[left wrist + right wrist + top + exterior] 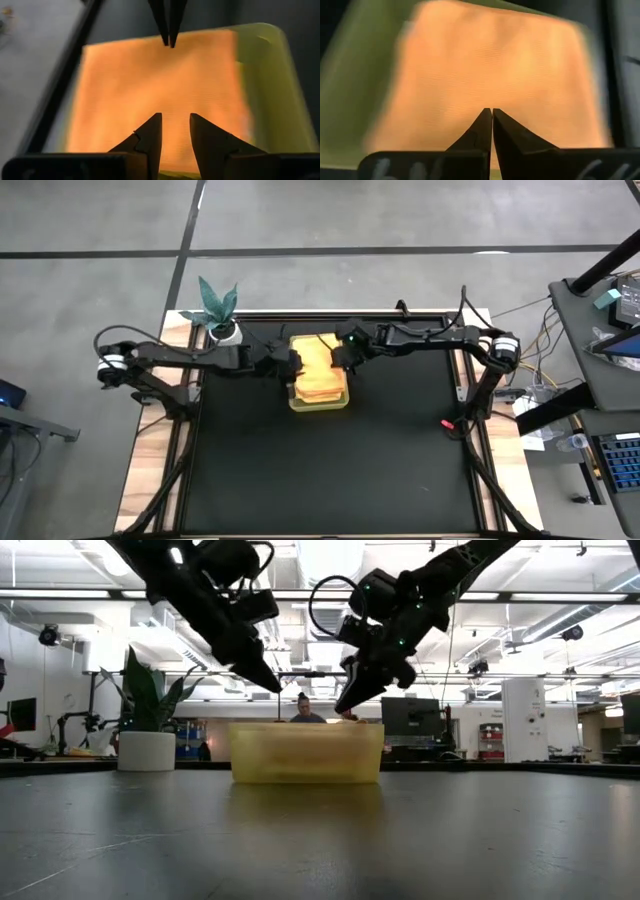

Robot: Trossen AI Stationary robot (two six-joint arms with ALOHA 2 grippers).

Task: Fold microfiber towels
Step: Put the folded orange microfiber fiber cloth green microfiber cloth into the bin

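Observation:
An orange microfiber towel (318,372) lies flat on top of the stack in a yellow-green tray (320,403) at the table's far middle. It fills most of the left wrist view (150,90) and the right wrist view (495,65). My left gripper (175,127) hangs open over the towel's left side, nothing between its fingers. My right gripper (491,114) is shut, its tips above the towel's right part (170,40). In the low view both grippers, left (275,688) and right (345,710), stand above the tray's rim (305,728).
A potted plant (218,320) stands at the table's far left corner. A small red thing (447,423) lies near the right edge. A person (303,710) shows in the room behind the tray. The black mat (320,470) stretches toward the near edge.

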